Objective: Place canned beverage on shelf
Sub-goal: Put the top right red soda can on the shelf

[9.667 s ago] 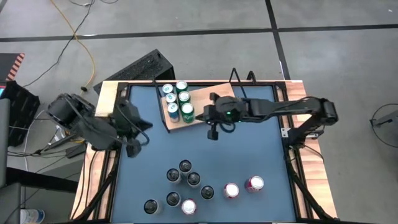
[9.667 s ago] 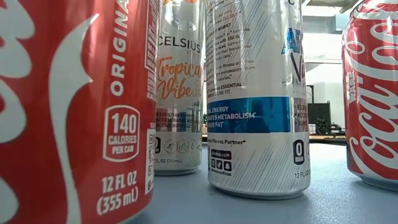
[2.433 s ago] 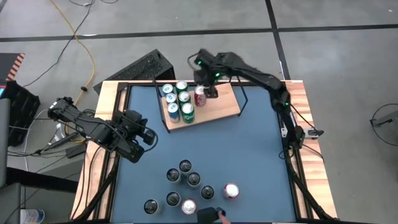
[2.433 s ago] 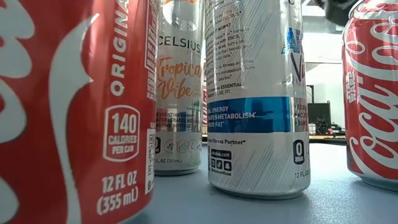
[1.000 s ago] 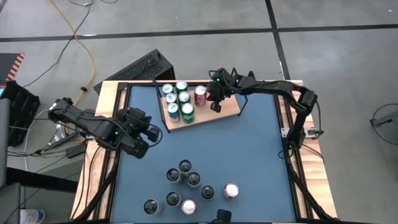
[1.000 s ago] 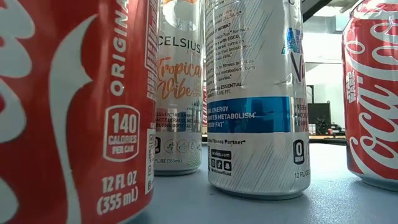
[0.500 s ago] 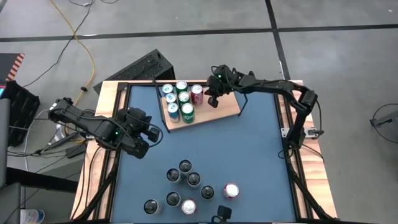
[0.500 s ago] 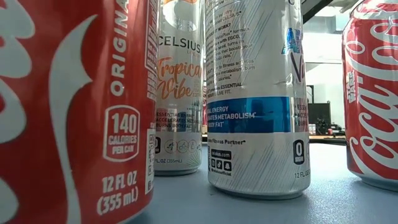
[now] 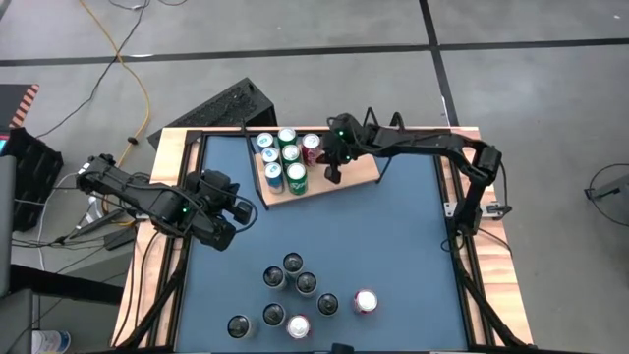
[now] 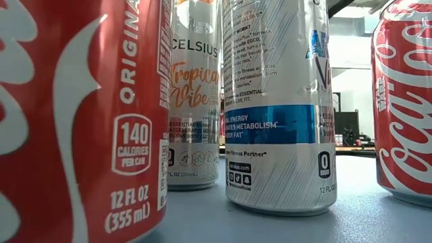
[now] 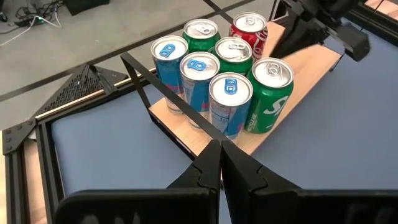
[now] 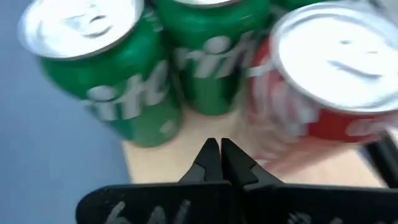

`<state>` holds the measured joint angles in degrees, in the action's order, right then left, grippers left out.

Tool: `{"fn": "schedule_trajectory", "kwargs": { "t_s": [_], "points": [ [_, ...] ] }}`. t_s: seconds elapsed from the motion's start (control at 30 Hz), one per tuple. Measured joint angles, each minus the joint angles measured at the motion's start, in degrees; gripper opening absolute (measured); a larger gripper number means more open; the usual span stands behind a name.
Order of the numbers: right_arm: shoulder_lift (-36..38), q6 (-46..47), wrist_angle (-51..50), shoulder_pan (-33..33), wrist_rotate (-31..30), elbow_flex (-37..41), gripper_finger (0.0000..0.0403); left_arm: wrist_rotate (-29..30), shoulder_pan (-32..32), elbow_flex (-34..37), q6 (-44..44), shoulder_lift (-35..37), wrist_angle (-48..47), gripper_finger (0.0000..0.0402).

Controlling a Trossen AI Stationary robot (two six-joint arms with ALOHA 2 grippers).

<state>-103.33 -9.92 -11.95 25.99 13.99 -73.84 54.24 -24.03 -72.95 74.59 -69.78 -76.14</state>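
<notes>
Your right gripper (image 9: 333, 177) sits pinched shut over the shelf (image 9: 360, 169), holding nothing, just beside the red Coke can (image 9: 312, 145) that's standing there with the green and blue cans. Left gripper (image 11: 220, 151) is closed too, probably empty, hanging over the table's left side.

High view looks straight down; both wrist views share the shelf (image 11: 292, 74)
</notes>
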Motion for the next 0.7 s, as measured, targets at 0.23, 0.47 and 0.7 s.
{"fn": "schedule_trajectory", "kwargs": {
  "t_s": [0.23, 0.47, 0.7],
  "points": [
    [0.0, 0.0, 2.6, 1.2, -1.7, 0.0, 0.0000, 0.0, 0.0, 0.0, 0.0, 0.0, 0.0, 0.0000],
    [0.0, -0.4, 4.7, 1.5, -1.8, 0.0, 0.0000, 0.1, 0.0, 0.0, 0.0, 0.0, 0.0, 0.0000],
    [0.0, -0.7, 6.1, 2.2, -2.4, 0.0, 0.0000, 0.1, 0.0, 0.0, 0.0, 0.0, 0.5, 0.0000]
  ]
}}
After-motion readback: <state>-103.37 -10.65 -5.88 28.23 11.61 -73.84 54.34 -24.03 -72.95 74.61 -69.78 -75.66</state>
